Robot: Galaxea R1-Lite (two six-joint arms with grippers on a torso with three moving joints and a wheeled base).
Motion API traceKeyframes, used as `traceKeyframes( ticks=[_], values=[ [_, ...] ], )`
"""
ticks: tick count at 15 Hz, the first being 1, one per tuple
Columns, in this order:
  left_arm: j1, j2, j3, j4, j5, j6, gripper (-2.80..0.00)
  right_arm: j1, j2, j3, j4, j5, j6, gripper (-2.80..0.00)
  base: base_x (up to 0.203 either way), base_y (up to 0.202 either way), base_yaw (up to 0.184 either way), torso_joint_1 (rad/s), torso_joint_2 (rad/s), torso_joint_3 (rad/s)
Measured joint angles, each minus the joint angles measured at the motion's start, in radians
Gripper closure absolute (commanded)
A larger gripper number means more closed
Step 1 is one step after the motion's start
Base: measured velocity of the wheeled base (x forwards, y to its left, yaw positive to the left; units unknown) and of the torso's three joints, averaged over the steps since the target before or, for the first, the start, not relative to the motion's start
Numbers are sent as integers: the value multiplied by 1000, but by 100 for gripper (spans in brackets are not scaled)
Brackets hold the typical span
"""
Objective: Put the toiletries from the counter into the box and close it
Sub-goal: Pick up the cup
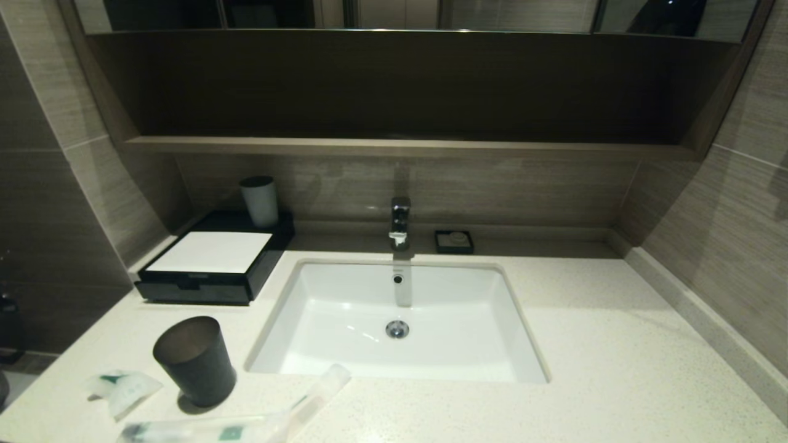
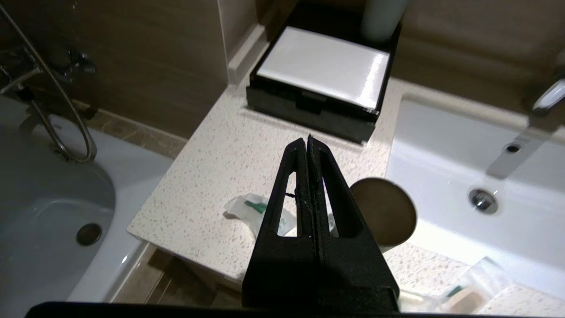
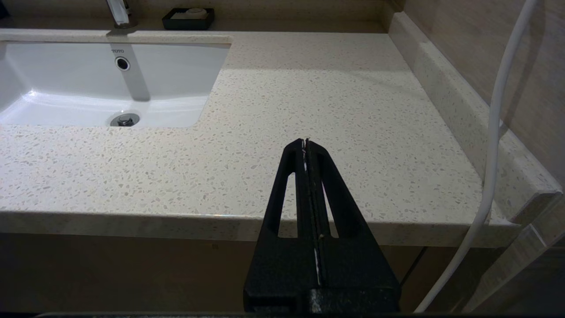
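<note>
The only legible text is the brand "TOTO", printed small on the inner back wall of the white sink basin (image 3: 88,88), just above its overflow hole (image 3: 122,63). The green marks on the packets (image 1: 126,389) cannot be read.

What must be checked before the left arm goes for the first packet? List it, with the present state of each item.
1. Left gripper empty: ok, fingers shut on nothing, above the counter.
2. Left gripper open for a pick: not ok, shut.
3. Short pouch reachable: ok, lying flat on the counter beside the dark tumbler.
4. Long packets on the counter: ok, at the front edge, partly cut off in the head view.
5. Box ready to receive: not ok, front drawer closed; a grey cup stands on its back part.
6. Right gripper out of the way: ok, shut, over the bare right side.
</note>
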Motion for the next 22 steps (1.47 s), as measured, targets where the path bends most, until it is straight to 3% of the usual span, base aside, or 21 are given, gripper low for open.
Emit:
traceKeyframes(
  ticks=[4,8,13,15,19,22],
  values=[
    [-18,83,96,-67,11,55,0,0,0,0,0,0,0,0,0,0,0,0,0,0],
    [-65,122,198,-301,26,69,0,0,0,0,0,0,0,0,0,0,0,0,0,0],
    [-135,179,259,-347,8,69,0,0,0,0,0,0,0,0,0,0,0,0,0,0],
    [-180,221,344,-488,9,71,0,0,0,0,0,0,0,0,0,0,0,0,0,0],
    [-204,345,497,-827,27,55,0,0,0,0,0,0,0,0,0,0,0,0,0,0],
    [-213,407,573,-1042,109,88,0,0,0,0,0,0,0,0,0,0,0,0,0,0]
  ],
)
